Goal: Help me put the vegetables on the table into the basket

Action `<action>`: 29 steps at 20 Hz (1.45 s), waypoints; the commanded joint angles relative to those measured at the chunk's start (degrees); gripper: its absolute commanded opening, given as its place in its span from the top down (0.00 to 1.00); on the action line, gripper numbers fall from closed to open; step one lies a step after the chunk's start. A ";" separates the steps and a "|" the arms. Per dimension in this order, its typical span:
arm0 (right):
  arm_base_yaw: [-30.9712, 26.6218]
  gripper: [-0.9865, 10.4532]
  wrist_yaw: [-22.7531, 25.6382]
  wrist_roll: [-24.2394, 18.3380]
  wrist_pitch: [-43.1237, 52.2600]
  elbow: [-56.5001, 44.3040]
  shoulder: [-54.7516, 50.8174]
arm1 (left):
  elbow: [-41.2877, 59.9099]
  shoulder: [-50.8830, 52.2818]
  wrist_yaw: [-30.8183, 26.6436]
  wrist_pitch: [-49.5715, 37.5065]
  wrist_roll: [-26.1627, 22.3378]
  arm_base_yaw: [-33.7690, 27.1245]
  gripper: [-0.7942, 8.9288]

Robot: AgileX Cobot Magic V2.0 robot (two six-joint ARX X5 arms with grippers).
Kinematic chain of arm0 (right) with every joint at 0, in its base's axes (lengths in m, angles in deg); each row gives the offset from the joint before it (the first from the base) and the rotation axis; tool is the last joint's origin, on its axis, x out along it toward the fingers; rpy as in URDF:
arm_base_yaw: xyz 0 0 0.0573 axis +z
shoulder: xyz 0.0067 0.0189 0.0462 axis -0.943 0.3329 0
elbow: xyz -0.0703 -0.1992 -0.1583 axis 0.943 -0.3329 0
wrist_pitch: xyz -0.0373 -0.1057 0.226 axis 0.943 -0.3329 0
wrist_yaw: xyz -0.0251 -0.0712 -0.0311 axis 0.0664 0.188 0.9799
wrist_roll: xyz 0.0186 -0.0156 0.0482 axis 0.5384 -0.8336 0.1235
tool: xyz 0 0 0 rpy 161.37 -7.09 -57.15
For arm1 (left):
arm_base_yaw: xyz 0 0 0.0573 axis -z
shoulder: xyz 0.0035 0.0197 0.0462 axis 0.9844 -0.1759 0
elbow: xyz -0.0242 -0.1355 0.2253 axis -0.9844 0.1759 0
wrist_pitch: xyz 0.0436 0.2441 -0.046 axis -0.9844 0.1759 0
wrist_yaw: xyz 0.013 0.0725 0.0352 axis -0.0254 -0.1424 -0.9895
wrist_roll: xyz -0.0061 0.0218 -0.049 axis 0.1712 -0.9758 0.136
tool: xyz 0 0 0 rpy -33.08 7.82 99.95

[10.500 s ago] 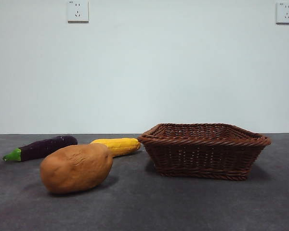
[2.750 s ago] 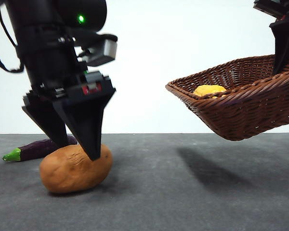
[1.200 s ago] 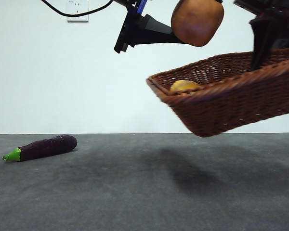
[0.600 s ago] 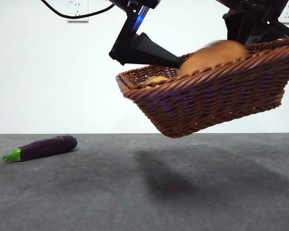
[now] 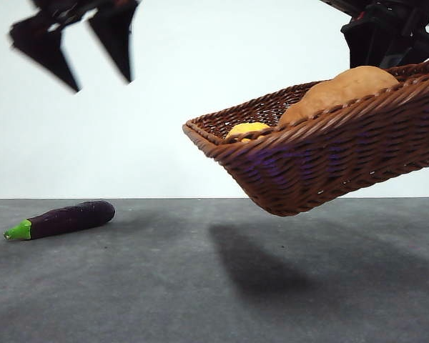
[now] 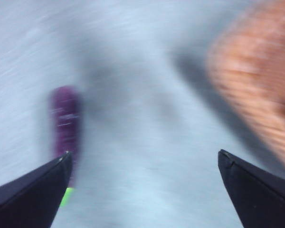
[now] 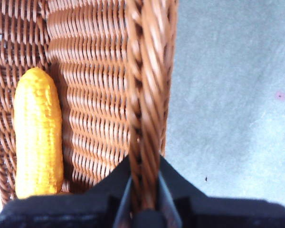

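Left wrist view smeared by motion blur: eggplant [image 6: 65,127] a purple streak partly behind a jaw, basket [image 6: 261,90] an orange haze cut by the edge. In front view, basket's right end cut off; corn [image 5: 247,129] and potato [image 5: 339,91] mostly sunk behind the rim. Left hand [image 5: 86,61] blurred, clipped at top. Potato unseen in right wrist view.

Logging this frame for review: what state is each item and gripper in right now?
basket: held off the table, tilted, rim clamped by the right gripper.
potato: inside the basket.
corn: lying inside the basket.
eggplant: lying on the table.
left gripper: open, empty, high above the eggplant.
right gripper: shut on the basket rim.
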 commanded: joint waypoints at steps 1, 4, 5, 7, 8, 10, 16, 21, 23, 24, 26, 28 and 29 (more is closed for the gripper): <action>0.02 0.93 -0.61 -1.31 0.44 0.31 -0.26 | 0.24 -5.86 3.21 -1.44 -7.08 -6.84 0.28; 0.00 0.93 -0.61 -2.36 0.63 0.31 -0.24 | 0.24 -13.40 3.19 -4.81 -13.44 -9.46 0.28; 0.00 0.93 -0.57 -2.54 0.72 0.31 -0.22 | 0.24 -15.67 2.34 -6.64 -14.47 -9.51 0.28; 0.00 0.93 -0.37 -2.91 0.90 0.31 -0.20 | 0.24 -19.61 1.70 -10.97 -14.25 -9.51 0.28; 0.00 0.93 -0.35 -2.95 0.87 0.31 -0.20 | 0.24 -21.24 1.68 -12.98 -13.77 -9.51 0.28; 0.00 0.93 -0.17 -2.97 0.70 0.31 -0.20 | 0.22 -24.81 1.29 -14.82 -13.49 -9.20 0.28; 0.00 0.93 -0.15 -2.95 0.98 0.31 -0.20 | 0.22 -30.82 0.55 -15.63 -12.17 -9.11 0.53; 0.00 0.93 -0.15 -2.80 1.99 0.31 -0.20 | 0.11 -30.80 1.95 -16.06 -10.75 -8.70 0.93; 0.00 0.93 -0.15 -2.78 1.99 0.31 -0.20 | 0.02 -30.34 2.10 -14.78 -9.18 -8.70 0.93; 0.00 0.93 -0.15 -2.75 1.99 0.31 -0.20 | 0.02 -29.55 3.85 -13.73 -8.72 -8.70 0.93; 0.00 0.93 -0.15 -2.49 1.92 0.31 -0.20 | 0.02 -26.23 9.46 -11.45 -6.36 -8.70 0.93; 0.00 0.93 -0.15 -2.21 1.92 0.31 -0.20 | 0.02 -20.85 16.74 -8.81 -2.12 -8.59 0.93; 0.00 0.93 -0.15 -1.51 1.88 0.31 -0.20 | 0.02 -17.62 21.20 -7.54 -1.09 -8.44 0.93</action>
